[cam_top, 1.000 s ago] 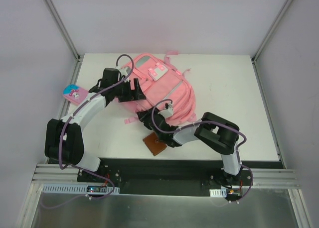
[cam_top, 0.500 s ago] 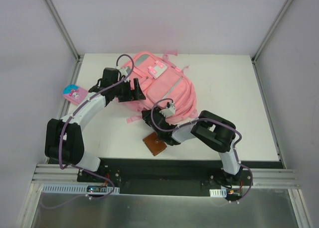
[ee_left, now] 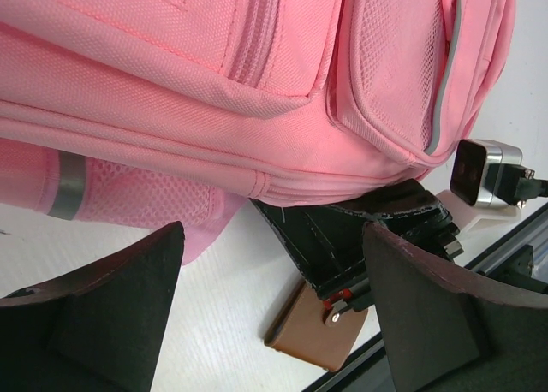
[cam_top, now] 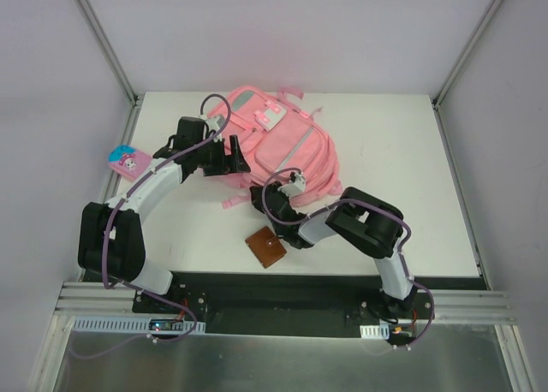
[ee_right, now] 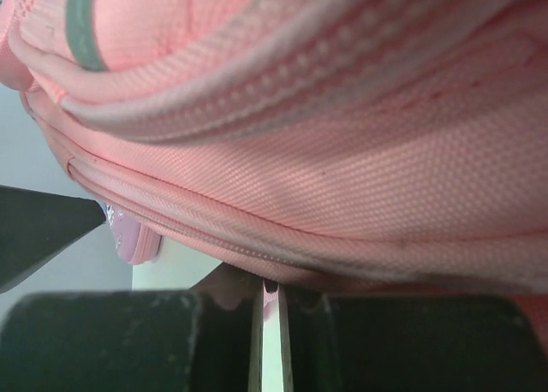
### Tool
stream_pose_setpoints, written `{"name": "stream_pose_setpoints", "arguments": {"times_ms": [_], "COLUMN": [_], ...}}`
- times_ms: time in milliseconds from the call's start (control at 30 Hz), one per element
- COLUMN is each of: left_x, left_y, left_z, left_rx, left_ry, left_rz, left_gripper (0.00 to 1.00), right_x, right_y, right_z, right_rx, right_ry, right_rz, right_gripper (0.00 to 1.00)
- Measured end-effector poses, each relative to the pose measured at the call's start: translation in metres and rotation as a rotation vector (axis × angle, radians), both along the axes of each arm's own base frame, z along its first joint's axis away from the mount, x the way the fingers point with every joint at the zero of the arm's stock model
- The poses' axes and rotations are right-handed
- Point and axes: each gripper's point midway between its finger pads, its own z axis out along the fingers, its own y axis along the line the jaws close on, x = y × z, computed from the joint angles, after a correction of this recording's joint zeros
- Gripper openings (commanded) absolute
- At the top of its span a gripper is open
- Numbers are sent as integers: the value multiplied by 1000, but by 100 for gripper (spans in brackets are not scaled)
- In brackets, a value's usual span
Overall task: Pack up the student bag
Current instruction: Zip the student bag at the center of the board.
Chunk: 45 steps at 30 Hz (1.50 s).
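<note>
The student bag (cam_top: 276, 144), a large pink backpack, lies on the white table with its front up. It fills the left wrist view (ee_left: 214, 84) and the right wrist view (ee_right: 325, 152). My left gripper (cam_top: 237, 161) is open at the bag's left side, its jaws (ee_left: 272, 238) wide apart and holding nothing. My right gripper (cam_top: 267, 200) is at the bag's near bottom edge. Its jaws (ee_right: 270, 302) are closed to a thin slit, with a bit of pink bag fabric pinched at the seam. The right gripper also shows black under the bag in the left wrist view (ee_left: 360, 238).
A brown leather wallet (cam_top: 266, 248) lies flat near the table's front edge, just below the right gripper, and shows in the left wrist view (ee_left: 318, 336). A small pink and blue cartoon pencil case (cam_top: 129, 161) sits at the table's left edge.
The bag has shifted up and away from the front edge, and the right gripper has gone with it. The wallet now lies uncovered. The left gripper stays open beside the bag.
</note>
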Motion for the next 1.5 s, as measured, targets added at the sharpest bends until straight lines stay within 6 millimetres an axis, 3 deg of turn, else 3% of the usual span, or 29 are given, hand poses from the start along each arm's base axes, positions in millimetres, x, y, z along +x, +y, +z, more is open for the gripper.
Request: {"name": "stream_pose_setpoints", "arguments": {"times_ms": [433,600,733,867,967,1133,1500], "left_x": [-1,5,6,9,13,16,14], "left_y": [-4,-8,-10,-12,-14,-18,-26], "left_z": [-1,-16,-36,-36,-38,-47,-49], "left_rx": [-20,-33,-38,-53,-62,-81,-83], "left_ry": [6,7,49,45,42,62,56], "left_rz": [-20,-16,-3,9,15,12,-7], "left_gripper": [87,88,91,91,86,62,61], "right_x": [-12,-21,-27,-29,-30,-36,-38], "right_y": [-21,-27,-38,-45,-47,-62,-120], "right_z": [6,13,7,6,11,13,11], "right_rx": [-40,-67,-83,-106,-159,-320,-560], "right_ry": [-43,-69,-64,-68,-86,-120,-153], "right_rz": [70,125,156,203,252,312,301], "right_gripper": [1,0,0,0,0,0,0]}}
